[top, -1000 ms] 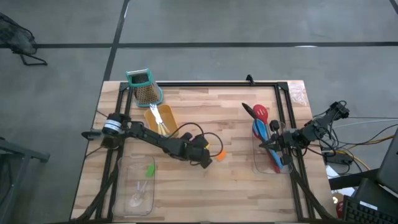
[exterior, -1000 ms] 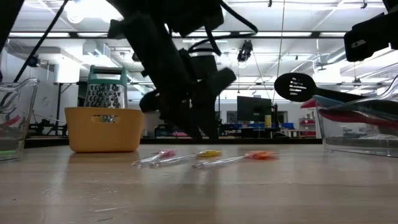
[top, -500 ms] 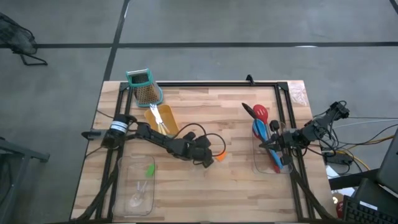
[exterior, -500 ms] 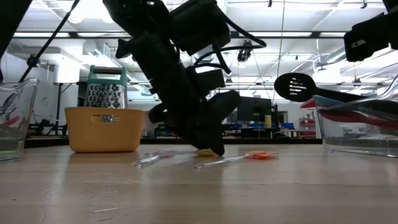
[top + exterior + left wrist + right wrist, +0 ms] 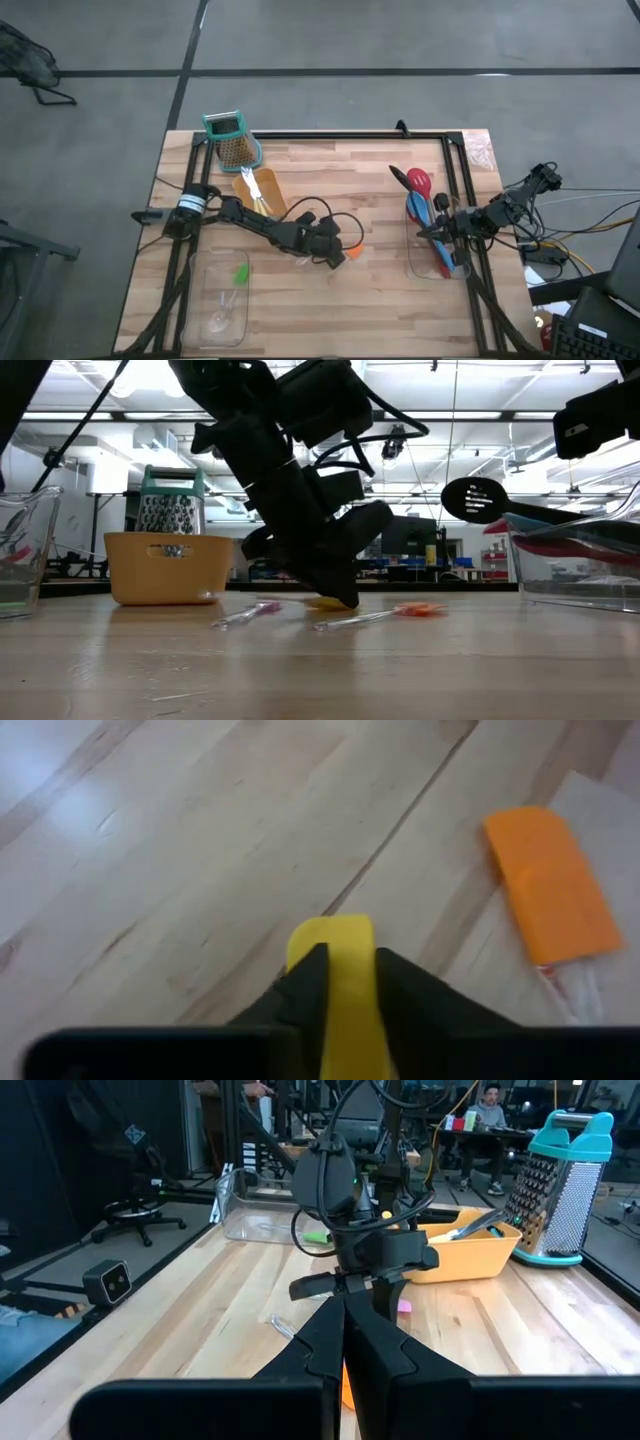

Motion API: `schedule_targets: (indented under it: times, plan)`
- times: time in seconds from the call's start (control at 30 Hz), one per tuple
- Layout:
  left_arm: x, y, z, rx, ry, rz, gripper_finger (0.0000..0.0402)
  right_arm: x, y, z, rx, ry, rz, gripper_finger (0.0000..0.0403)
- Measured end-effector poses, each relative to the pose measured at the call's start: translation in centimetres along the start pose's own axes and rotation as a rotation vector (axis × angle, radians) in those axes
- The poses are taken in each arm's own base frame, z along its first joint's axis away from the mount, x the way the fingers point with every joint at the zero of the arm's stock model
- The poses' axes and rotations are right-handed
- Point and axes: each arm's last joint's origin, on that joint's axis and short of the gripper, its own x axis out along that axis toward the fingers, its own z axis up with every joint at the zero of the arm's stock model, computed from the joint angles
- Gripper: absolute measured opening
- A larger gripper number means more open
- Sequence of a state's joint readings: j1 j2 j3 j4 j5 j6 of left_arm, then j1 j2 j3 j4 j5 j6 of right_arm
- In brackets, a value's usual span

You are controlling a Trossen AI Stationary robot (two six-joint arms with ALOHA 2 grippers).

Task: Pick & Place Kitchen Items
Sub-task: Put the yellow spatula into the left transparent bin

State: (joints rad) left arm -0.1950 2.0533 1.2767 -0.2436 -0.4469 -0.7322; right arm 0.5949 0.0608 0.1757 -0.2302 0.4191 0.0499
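Observation:
A small yellow-tipped tool (image 5: 345,970) lies on the wooden table near its middle, with my left gripper (image 5: 338,256) down on it and closing. Just to its right lies an orange-tipped clear-handled tool (image 5: 550,900). A pink-tipped one (image 5: 247,615) lies flat on the table on the gripper's other side. My right gripper (image 5: 343,1342) is shut with nothing in it, and waits above the clear tray (image 5: 436,262) at the table's right side. My left gripper pinches the yellow tip's two side edges (image 5: 350,945) between its two fingers (image 5: 305,992). The fingers slant down from the table's left side. The tip's far end sticks out past them. The tool stays low at the table (image 5: 322,601); the gripper hides its handle.
A yellow tray (image 5: 266,186) with utensils and a teal-topped grater (image 5: 232,140) stand at the far left. A clear tray (image 5: 220,300) with a green-tipped tool (image 5: 240,272) sits at the near left. Red and blue spoons (image 5: 418,190) and a black slotted spoon (image 5: 478,500) lie in the right tray.
My left gripper has come down to the table and a little toward its right edge, and has stopped at the yellow-tipped tool. The orange and pink tools have stayed where they were.

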Motion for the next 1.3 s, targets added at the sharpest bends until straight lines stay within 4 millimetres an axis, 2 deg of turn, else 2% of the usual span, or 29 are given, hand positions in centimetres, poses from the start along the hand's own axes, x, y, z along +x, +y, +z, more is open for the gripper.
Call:
schedule_targets:
  times: [0.17,0.8,0.97,1.07,1.3]
  plan:
    - [0.0,-0.2,0.3,0.024,0.001,-0.023,0.0011,0.0,0.0,0.0,0.0,0.0,0.0,0.0008]
    - [-2.3,-2.1,1.9,0.108,-0.016,-0.065,0.0003,0.0,0.0,0.0,0.001,0.0,0.0,0.0008]
    - [-2.2,-1.8,2.2,0.196,0.028,-0.122,0.004,0.0,0.0,0.0,0.0,0.0,0.0,0.0008]
    - [-2.0,-1.4,2.6,0.258,0.036,-0.132,0.0079,0.0,0.0,0.0,0.001,0.0,0.0,0.0008]
    - [-1.3,-0.3,3.2,0.258,0.033,-0.103,0.0181,0.0,0.0,0.0,0.0,0.0,0.0,0.0008]
